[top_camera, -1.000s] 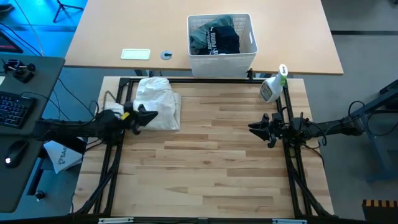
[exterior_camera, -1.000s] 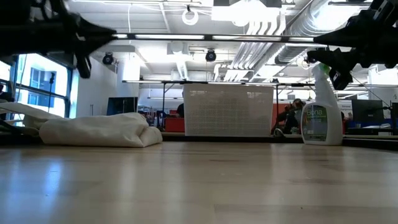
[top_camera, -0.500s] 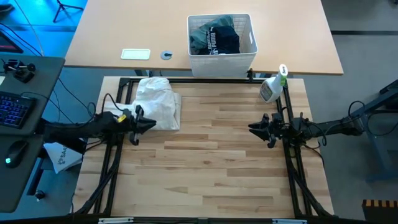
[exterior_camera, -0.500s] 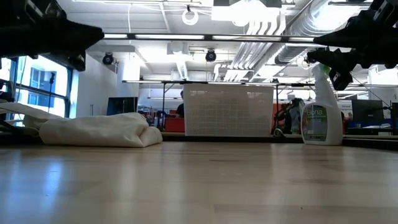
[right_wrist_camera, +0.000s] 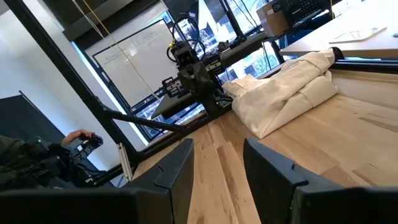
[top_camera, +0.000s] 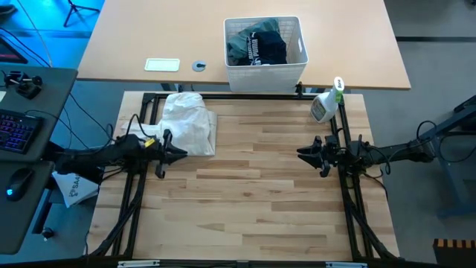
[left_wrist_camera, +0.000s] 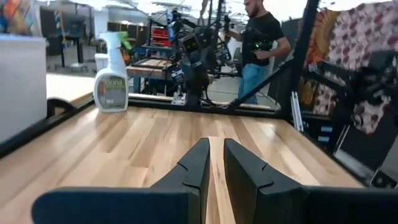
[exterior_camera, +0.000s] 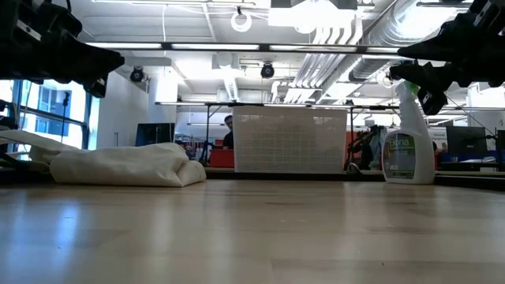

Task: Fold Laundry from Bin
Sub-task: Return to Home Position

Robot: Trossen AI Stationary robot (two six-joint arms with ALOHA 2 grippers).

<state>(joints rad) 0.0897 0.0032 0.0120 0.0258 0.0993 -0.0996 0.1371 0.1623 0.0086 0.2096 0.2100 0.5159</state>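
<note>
The white bin [top_camera: 265, 73] stands on the tan table beyond the far edge and holds dark laundry [top_camera: 257, 46], one piece with white lettering. A folded white cloth [top_camera: 190, 123] lies flat on the wooden table at the far left, also visible as the white cloth [right_wrist_camera: 286, 87] in the right wrist view. My left gripper [top_camera: 181, 154] hovers level just near of that cloth, shut and touching nothing; its fingers [left_wrist_camera: 214, 144] stand almost together. My right gripper [top_camera: 301, 154] waits at the right edge, open [right_wrist_camera: 217, 146] and with nothing between its fingers.
A spray bottle [top_camera: 323, 106] stands at the table's far right corner. A black frame [top_camera: 223, 97] runs around the wooden table. A card [top_camera: 162, 65] and a small disc [top_camera: 198, 65] lie on the tan table. A person [left_wrist_camera: 258, 43] stands beyond the right side.
My left gripper has drawn back from the white cloth's near edge toward the table's near and left side, sinking a little and rolling about its own axis. The cloth has stayed where it lay.
</note>
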